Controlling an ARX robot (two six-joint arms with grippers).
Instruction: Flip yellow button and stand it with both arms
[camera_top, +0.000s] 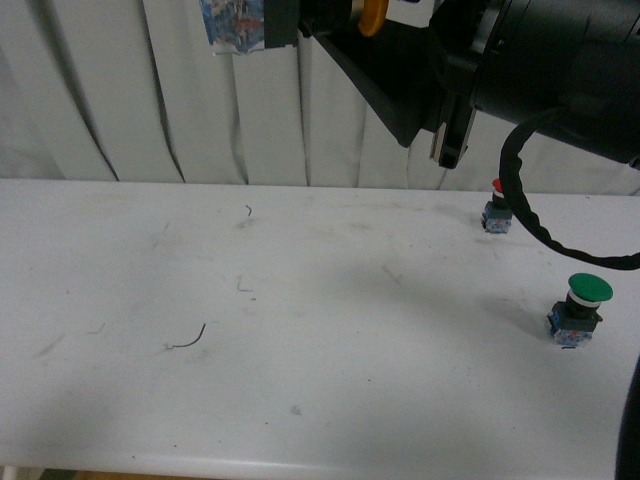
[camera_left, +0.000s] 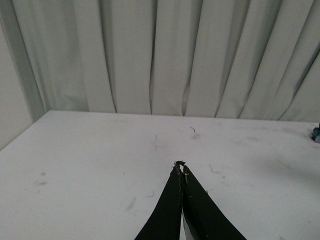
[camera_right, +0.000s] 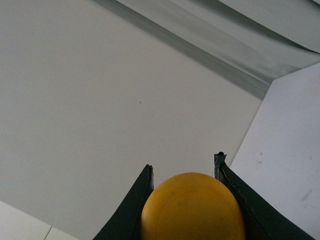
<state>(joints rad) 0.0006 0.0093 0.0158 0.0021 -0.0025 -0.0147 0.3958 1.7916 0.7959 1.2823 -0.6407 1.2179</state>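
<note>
Right gripper (camera_right: 184, 163): jaws part-open and clamped on either side of the yellow button (camera_right: 192, 207), whose cap fills the gap between them. The front view shows the right arm (camera_top: 540, 50) holding it high above the white table (camera_top: 300, 400). Left gripper (camera_left: 180, 165): jaws pressed together, nothing between them, poised over the table. A red-capped switch (camera_top: 497, 208) and a green-capped switch (camera_top: 578, 308) stand upright on the table's right side, well apart.
</note>
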